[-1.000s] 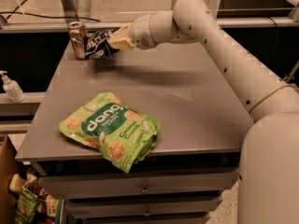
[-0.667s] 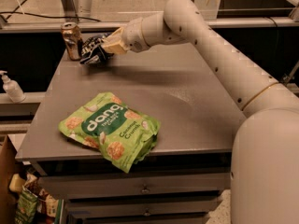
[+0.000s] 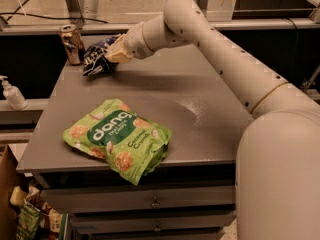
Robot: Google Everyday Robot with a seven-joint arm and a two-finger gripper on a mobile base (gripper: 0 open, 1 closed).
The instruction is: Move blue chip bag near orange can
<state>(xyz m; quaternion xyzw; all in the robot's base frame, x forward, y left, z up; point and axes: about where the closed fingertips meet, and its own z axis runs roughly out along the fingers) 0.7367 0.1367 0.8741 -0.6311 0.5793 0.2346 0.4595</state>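
Note:
The blue chip bag [image 3: 99, 58] is a small crinkled navy bag with white lettering at the far left of the grey table [image 3: 200, 99]. My gripper [image 3: 114, 53] is opening at its right side, low over the table. The orange can [image 3: 72, 44] stands upright at the table's far left corner, just left of the bag, with a small gap between them. My white arm reaches in from the right across the table's back.
A large lime-green "dang" bag [image 3: 117, 139] lies at the table's front left. A white pump bottle [image 3: 12, 93] stands on a lower shelf to the left. Drawers sit under the tabletop, and snack packs [image 3: 30, 216] are at the lower left.
My gripper has carried the blue chip bag down toward the table beside the orange can. The view has not shifted, and the green bag has not moved.

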